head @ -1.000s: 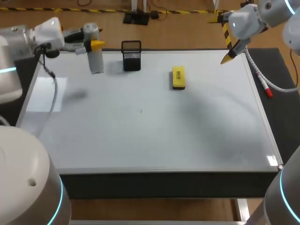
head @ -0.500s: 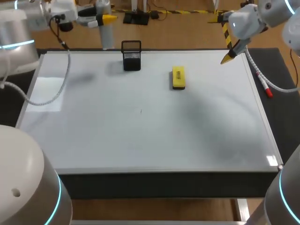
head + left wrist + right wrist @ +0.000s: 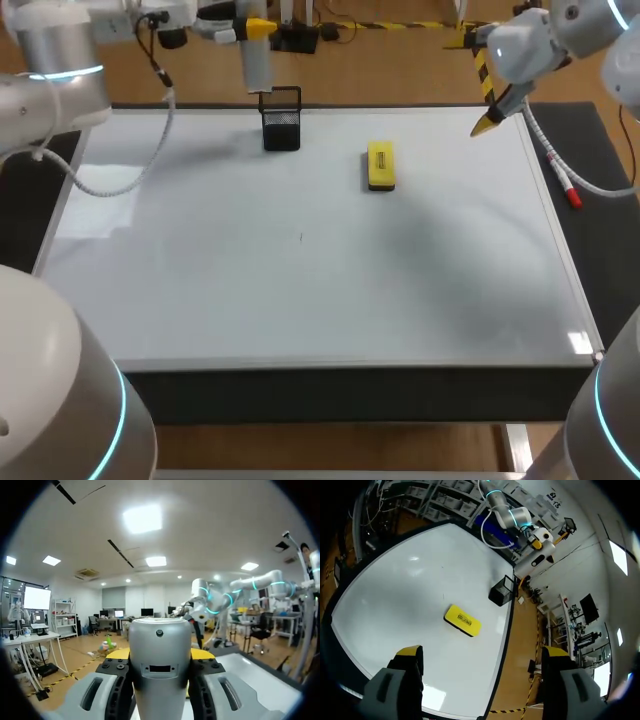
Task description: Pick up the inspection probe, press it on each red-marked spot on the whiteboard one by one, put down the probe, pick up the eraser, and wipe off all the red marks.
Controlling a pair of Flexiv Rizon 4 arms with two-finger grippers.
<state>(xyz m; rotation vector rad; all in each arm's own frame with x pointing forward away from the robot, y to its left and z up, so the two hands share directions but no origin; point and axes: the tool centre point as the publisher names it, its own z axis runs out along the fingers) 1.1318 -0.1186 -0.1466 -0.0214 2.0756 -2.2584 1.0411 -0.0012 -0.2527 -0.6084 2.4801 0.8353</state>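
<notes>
Bright, even light falls from overhead. The whiteboard [image 3: 300, 290] carries soft grey shadows and a small glare patch at its near right corner.

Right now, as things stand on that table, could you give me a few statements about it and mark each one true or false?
1. The left gripper holds the probe. True.
2. The yellow eraser is in the right gripper. False: it lies on the whiteboard, and the right gripper is open and empty.
3. The probe stands inside the black mesh holder. False: it is held in the air near the holder.
4. In the head view, the eraser lies to the right of the holder. True.
</notes>
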